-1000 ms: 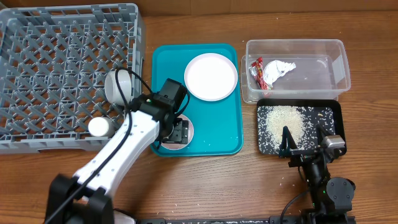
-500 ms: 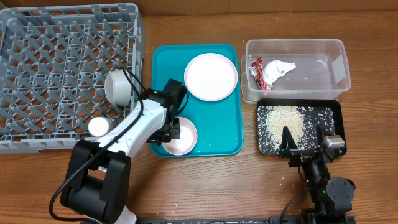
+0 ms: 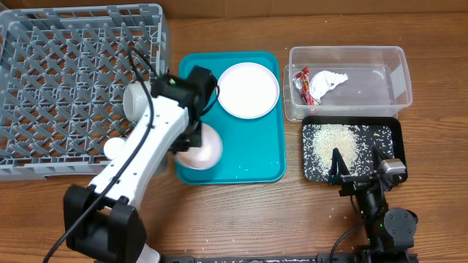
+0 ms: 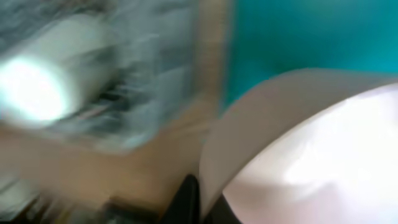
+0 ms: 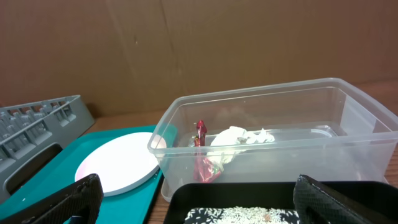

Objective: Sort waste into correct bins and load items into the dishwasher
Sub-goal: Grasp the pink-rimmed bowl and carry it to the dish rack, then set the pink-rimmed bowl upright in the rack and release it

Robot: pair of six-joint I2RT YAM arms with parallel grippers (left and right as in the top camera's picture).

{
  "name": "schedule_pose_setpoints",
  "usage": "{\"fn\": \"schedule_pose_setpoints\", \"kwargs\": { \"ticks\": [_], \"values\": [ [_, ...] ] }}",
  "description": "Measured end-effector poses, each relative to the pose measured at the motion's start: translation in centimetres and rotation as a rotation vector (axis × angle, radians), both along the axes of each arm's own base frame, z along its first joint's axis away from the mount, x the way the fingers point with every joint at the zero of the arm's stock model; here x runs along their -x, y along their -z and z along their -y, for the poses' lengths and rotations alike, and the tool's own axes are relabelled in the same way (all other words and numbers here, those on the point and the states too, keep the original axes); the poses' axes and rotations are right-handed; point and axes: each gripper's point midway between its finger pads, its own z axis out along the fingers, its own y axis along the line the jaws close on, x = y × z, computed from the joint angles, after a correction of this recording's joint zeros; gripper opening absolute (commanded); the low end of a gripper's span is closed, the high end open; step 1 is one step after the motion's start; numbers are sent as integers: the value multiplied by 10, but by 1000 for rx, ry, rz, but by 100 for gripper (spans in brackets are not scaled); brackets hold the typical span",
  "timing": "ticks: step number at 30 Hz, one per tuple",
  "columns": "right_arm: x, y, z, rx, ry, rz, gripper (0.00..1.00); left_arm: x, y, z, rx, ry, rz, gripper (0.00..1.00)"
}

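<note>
My left gripper [image 3: 192, 141] is shut on the rim of the small pinkish bowl [image 3: 201, 151], which hangs tilted above the left edge of the teal tray [image 3: 263, 150]. The left wrist view is blurred; the bowl [image 4: 311, 143] fills its right side, with a dark finger [image 4: 188, 198] against its rim. The white plate [image 3: 248, 89] lies on the teal tray. The grey dish rack [image 3: 66, 66] holds a pale bowl [image 3: 139, 100] and a white cup [image 3: 115, 149]. My right gripper [image 3: 358, 166] [image 5: 211, 214] stands open at the black tray's near edge.
The clear tub [image 3: 380, 58] [image 5: 348, 134] holds the red-and-white wrapper [image 3: 301, 80] [image 5: 202, 162] and the crumpled napkin [image 3: 327, 82] [image 5: 239, 138]. The black tray [image 3: 387, 135] [image 5: 186, 198] holds rice grains [image 3: 333, 142]. A few grains lie on the wooden table.
The left gripper closed on the pinkish bowl's rim, then lifted and tilted it, moving left toward the rack. The right arm has not moved.
</note>
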Motion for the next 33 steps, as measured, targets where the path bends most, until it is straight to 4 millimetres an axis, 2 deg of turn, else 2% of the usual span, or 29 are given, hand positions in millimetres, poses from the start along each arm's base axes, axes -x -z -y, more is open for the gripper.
{"fn": "schedule_pose_setpoints", "kwargs": {
  "ticks": [3, 6, 9, 12, 15, 17, 19, 23, 25, 26, 29, 33],
  "values": [
    [0, 0, 0, 0, 0, 1, 100, 8, -46, -37, -202, -75, 37, 4],
    [0, 0, 0, 0, 1, 0, 100, -5, -80, -54, -292, -92, 184, 4],
    [0, 0, 0, 0, 0, 0, 100, 4, -102, -67, -348, -84, 268, 4],
    [0, 0, 0, 0, 0, 0, 100, 30, -117, -86, -390, -96, 340, 4],
    [0, 0, 0, 0, 1, 0, 100, 58, -131, -114, -423, -189, 431, 4],
    [0, 0, 0, 0, 0, 1, 100, 60, -143, -130, -433, -280, 530, 4],
    [0, 0, 0, 0, 0, 0, 100, 46, -155, -145, -448, -370, 647, 4],
    [0, 0, 0, 0, 1, 0, 99, -7, -155, -162, -515, -381, 714, 4],
    [0, 0, 0, 0, 1, 1, 100, -23, -148, -169, -557, -366, 691, 4],
    [0, 0, 0, 0, 0, 0, 100, -38, -137, -177, -605, -339, 647, 4],
    [0, 0, 0, 0, 0, 0, 100, -63, -112, -188, -678, -287, 552, 4],
    [0, 0, 0, 0, 0, 1, 100, -81, -78, -194, -733, -221, 431, 4]
  ]
}}
